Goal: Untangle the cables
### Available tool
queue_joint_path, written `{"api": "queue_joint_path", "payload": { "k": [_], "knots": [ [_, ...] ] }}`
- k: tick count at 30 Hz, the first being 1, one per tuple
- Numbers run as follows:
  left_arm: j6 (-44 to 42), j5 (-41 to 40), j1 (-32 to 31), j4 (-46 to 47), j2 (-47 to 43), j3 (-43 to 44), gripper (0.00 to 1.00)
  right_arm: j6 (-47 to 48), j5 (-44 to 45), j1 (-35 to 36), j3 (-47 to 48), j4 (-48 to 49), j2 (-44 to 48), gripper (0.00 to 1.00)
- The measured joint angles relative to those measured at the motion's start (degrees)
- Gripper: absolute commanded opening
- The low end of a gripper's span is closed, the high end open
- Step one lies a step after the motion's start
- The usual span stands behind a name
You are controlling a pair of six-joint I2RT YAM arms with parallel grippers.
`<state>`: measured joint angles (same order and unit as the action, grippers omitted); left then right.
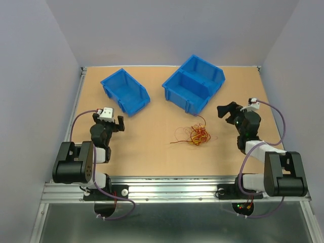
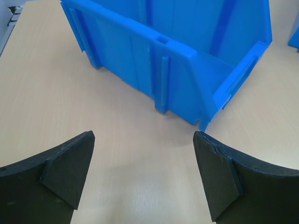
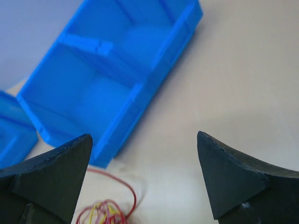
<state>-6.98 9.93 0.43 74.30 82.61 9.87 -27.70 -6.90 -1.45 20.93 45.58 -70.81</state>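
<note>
Your left gripper (image 2: 144, 140) has its jaws spread wide, holding nothing, with only bare table (image 2: 56, 93) between the fingers; it faces the outer wall of the small blue bin (image 2: 163, 56), which sits just ahead without touching it. Your right gripper (image 3: 144, 140) is just as wide apart and also holds nothing. The cables (image 3: 108, 210) sit low between its fingers, closer to the left one, and no finger touches them. That wrist view cuts the tangle off at the bottom edge, so you see only a red loop and some yellow strands, slightly blurred. Beyond them is the two-compartment blue bin (image 3: 103, 88), with a corner of the small bin at the left edge. Only the top view shows the whole tangle: red, orange and yellow loops lying mid-table, just in front of the divided bin, nearer your right arm and apart from both grippers. You can't follow single strands there, they're too thin. The cables show only in the top and right wrist views.
</note>
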Motion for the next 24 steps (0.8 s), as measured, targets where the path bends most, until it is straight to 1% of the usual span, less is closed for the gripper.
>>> {"api": "queue_joint_path", "payload": {
  "k": [2, 4, 8, 10, 11, 12, 14, 16, 17, 18, 19, 20, 21, 23, 24],
  "knots": [
    [-0.04, -0.02, 0.00, -0.07, -0.02, -0.33, 0.99, -2.23, -4.35, 0.15, 0.00, -3.37, -2.54, 0.94],
    [-0.07, -0.04, 0.00, -0.07, -0.09, -0.48, 0.99, -2.82, -6.64, 1.33, -0.02, -6.29, -2.34, 0.95],
    [-0.02, -0.31, 0.00, -0.98, -1.60, -0.50, 0.99, -1.99, -6.62, 10.34, 0.02, -13.09, 2.56, 0.96],
    [-0.09, 0.81, 0.02, -3.67, -7.50, 0.33, 0.99, -0.83, -5.79, 15.61, 0.31, -16.04, 4.39, 0.93],
    [-0.07, 1.29, 0.02, -4.44, -10.60, 0.98, 0.99, -0.37, -5.31, 17.97, 0.66, -17.51, 4.52, 0.90],
    [-0.07, 1.84, 0.02, -4.17, -14.32, 1.57, 0.99, 0.00, -4.46, 20.09, 1.14, -19.12, 4.35, 0.89],
    [-0.22, 3.48, 0.04, -3.39, -20.17, 2.56, 0.99, 0.85, -2.38, 22.80, 1.90, -22.10, 3.69, 0.87],
    [-0.72, 6.27, 0.04, -5.16, -25.03, 4.09, 0.99, 1.42, -0.42, 25.14, 3.13, -24.79, 1.92, 0.81],
    [-1.20, 7.72, 0.02, -6.51, -26.40, 4.81, 0.99, 1.73, 0.61, 25.90, 3.67, -25.90, 1.07, 0.76],
    [-2.14, 11.04, 0.02, -8.31, -28.00, 5.97, 0.99, 2.16, 1.66, 27.28, 4.37, -26.86, -0.33, 0.54],
    [-2.82, 12.92, 0.00, -11.85, -29.73, 7.76, 0.99, 2.45, 2.67, 28.41, 5.11, -27.76, -1.64, 0.42],
    [-3.82, 16.15, 0.02, -16.26, -30.75, 9.40, 0.99, 2.78, 3.23, 29.40, 5.77, -28.55, -2.64, 0.23],
    [-5.11, 18.40, 0.00, -19.50, -31.54, 10.99, 0.99, 2.89, 3.48, 30.01, 6.14, -28.74, -3.26, 0.17],
    [-10.36, 24.96, 0.00, -28.92, -33.29, 14.73, 0.99, 2.91, 3.69, 31.17, 7.48, -29.11, -4.98, 0.13],
    [-13.09, 27.69, 0.00, -33.24, -34.18, 16.44, 0.99, 2.84, 3.76, 32.00, 8.44, -29.46, -6.03, 0.09]
  ]
}}
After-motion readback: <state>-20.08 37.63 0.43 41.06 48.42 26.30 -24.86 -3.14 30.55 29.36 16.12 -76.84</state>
